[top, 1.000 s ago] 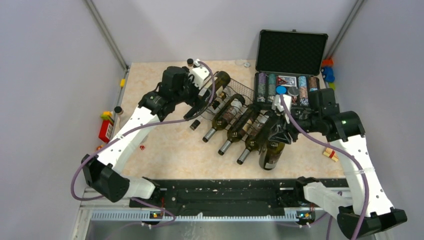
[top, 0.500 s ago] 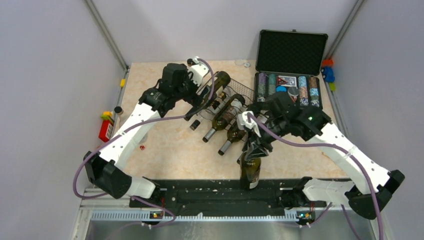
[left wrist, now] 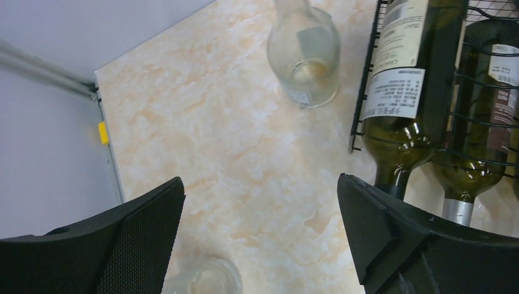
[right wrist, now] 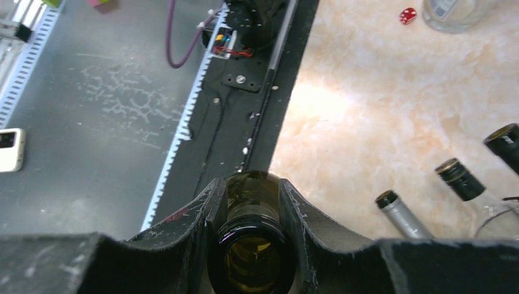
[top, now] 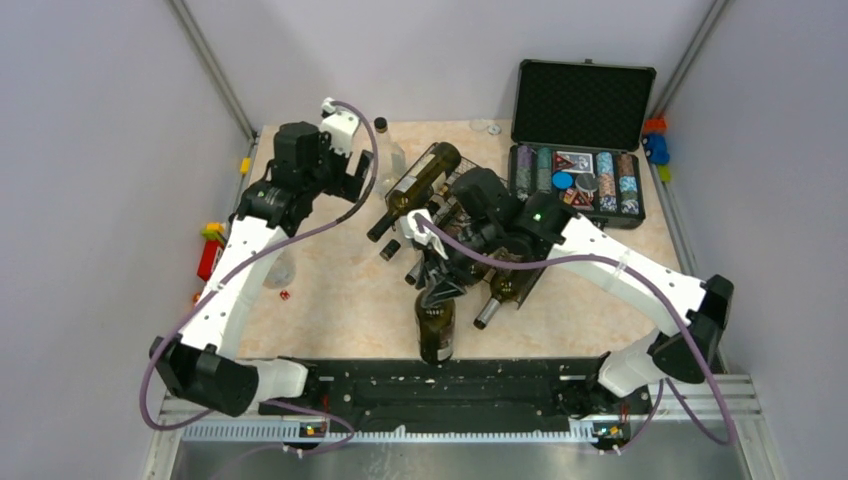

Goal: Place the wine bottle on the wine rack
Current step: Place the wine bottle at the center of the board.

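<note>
My right gripper (top: 437,291) is shut on the neck of a dark green wine bottle (top: 436,337). The bottle hangs upright over the table's near edge, in front of and left of the wine rack. In the right wrist view both fingers (right wrist: 211,205) clamp the bottle's open mouth (right wrist: 252,251). The black wire wine rack (top: 455,213) holds several green bottles, partly hidden by my right arm. My left gripper (top: 352,180) is open and empty, left of the rack. It hovers over bare table in the left wrist view (left wrist: 260,239), beside the rack's edge (left wrist: 362,79).
A clear glass bottle (left wrist: 304,58) stands by the rack's far left corner, and another clear glass (top: 280,270) sits left. An open black case (top: 575,175) of poker chips is at the far right. A red die (top: 284,294) lies on the table.
My right arm has swung left with the wine bottle, from the rack's right front to its left front. My left arm has pulled back left, away from the rack.
</note>
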Motion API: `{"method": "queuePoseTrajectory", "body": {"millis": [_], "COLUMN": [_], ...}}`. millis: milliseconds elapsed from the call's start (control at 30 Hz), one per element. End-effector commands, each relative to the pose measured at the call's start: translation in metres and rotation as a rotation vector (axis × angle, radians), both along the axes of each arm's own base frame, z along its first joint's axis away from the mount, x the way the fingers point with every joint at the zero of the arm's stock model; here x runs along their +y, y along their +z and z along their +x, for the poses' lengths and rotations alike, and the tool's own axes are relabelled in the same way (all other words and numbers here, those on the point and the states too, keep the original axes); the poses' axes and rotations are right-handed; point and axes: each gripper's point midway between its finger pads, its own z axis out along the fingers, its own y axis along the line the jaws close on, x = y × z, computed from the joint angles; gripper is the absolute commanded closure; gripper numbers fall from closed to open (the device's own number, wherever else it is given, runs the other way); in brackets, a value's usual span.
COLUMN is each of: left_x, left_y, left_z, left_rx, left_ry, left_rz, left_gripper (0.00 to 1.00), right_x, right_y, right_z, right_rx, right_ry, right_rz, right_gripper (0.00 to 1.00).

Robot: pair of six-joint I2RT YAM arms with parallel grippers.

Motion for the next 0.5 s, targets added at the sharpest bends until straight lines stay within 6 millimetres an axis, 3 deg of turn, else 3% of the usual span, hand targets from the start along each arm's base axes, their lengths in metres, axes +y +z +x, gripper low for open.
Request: {"method": "queuePoseTrajectory", "body": {"millis": [0, 200, 467], "left_x": [0.026, 0.047, 0.053], "left_y": [0.018, 0.030, 0.036], "left_z": [-0.014, -0.034, -0.064], "left_rx": [-0.045, -0.061, -0.067], "left_ry": [0.098, 0.151, 0.170], "left_rz": [-0.045, -0.044, -0.083], "left_gripper": [0.01, 0.01, 0.01], "right_x": [0.039, 0.068, 0.086], "right_y": [0.054, 0.037, 0.018], "right_z": [0.021, 0.047, 0.071], "right_rx": [-0.105, -0.102, -0.139], "right_ry": [-0.002, -0.035, -0.083], "right_rz": [0.200, 0.173, 0.138], "right_gripper": [1.00, 1.00, 1.00]}}
